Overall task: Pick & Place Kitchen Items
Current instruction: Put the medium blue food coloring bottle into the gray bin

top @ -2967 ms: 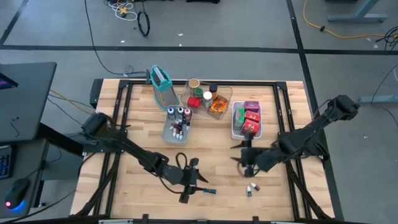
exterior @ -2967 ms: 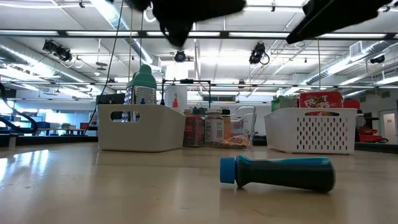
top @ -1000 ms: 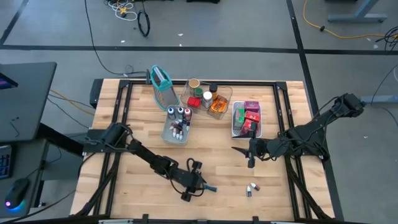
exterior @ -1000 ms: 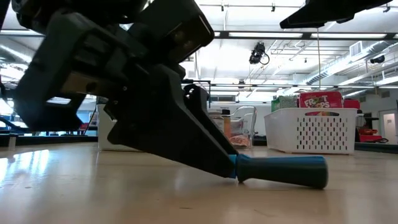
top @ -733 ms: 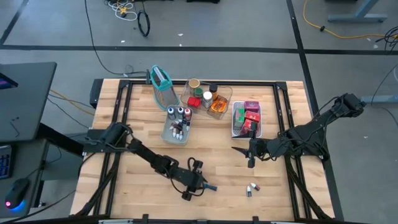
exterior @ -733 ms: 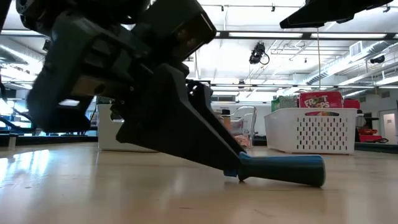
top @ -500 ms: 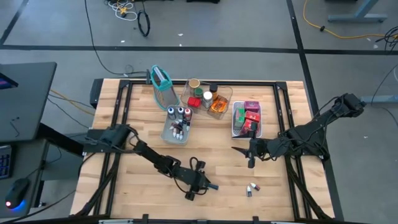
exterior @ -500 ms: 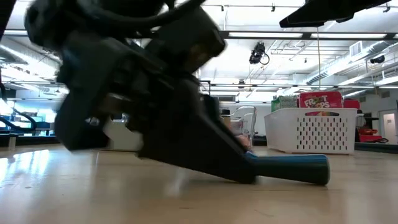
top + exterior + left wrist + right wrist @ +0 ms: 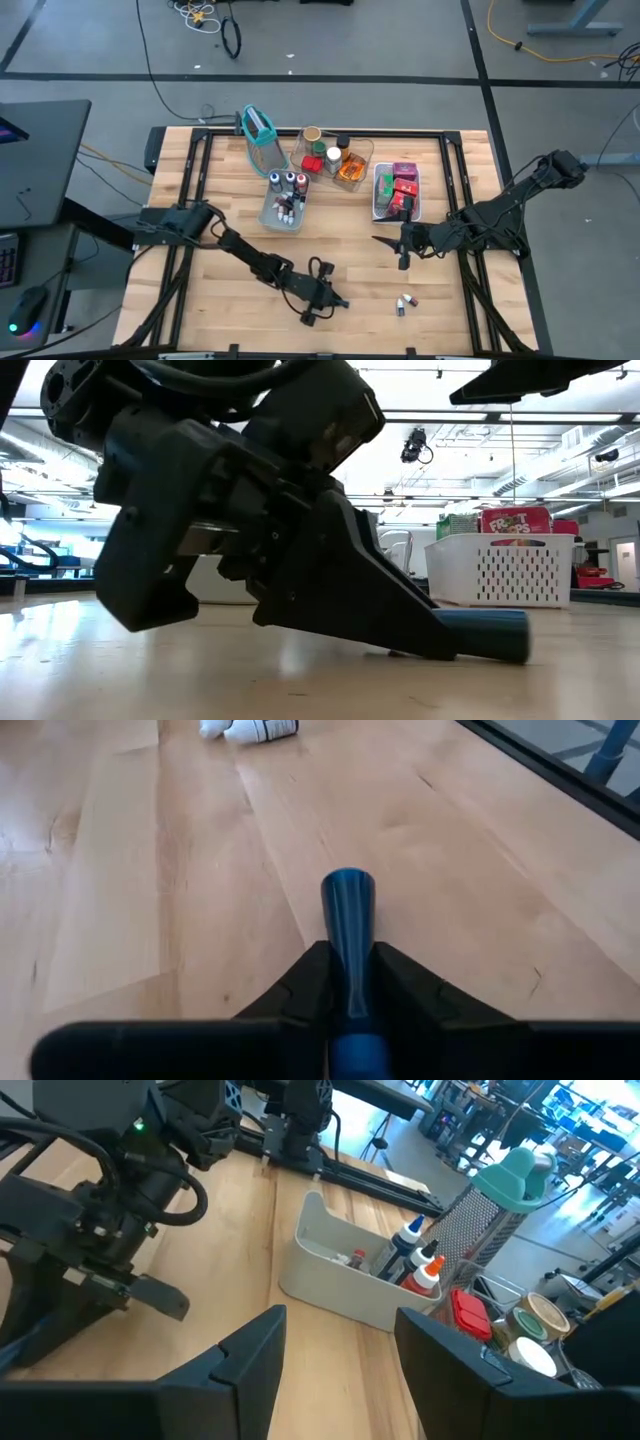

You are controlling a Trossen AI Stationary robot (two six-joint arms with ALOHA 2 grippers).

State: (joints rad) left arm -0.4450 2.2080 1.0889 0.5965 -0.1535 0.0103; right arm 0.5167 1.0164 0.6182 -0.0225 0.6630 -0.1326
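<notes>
The blue bottle (image 9: 347, 920), a smooth glossy cylinder narrowing toward its cap end, lies on its side on the pale wooden bench (image 9: 220, 200) near the front edge, and my left hand (image 9: 345, 982) pinches it, one dark matte finger on each side. A second ago those fingers stood wider around it; now they press against its sides, and my left arm has come down to the bench top. In the low view my left hand (image 9: 330, 590) fills most of the picture and covers the bottle's cap end, so only the rounded blue base (image 9: 490, 635) shows. From above the bottle is nearly all hidden under that hand (image 9: 322, 297). Two tiny white vials (image 9: 404, 303) lie close together to the right of it; their detail is too small to read. My right hand (image 9: 401, 249) hangs over the bench just in front of the white perforated basket (image 9: 378, 200), fingers spread and holding nothing, where it was a second ago. Beyond sit a grey tray (image 9: 330, 1280) of small capped bottles and a teal-rimmed mesh holder (image 9: 259, 128).
</notes>
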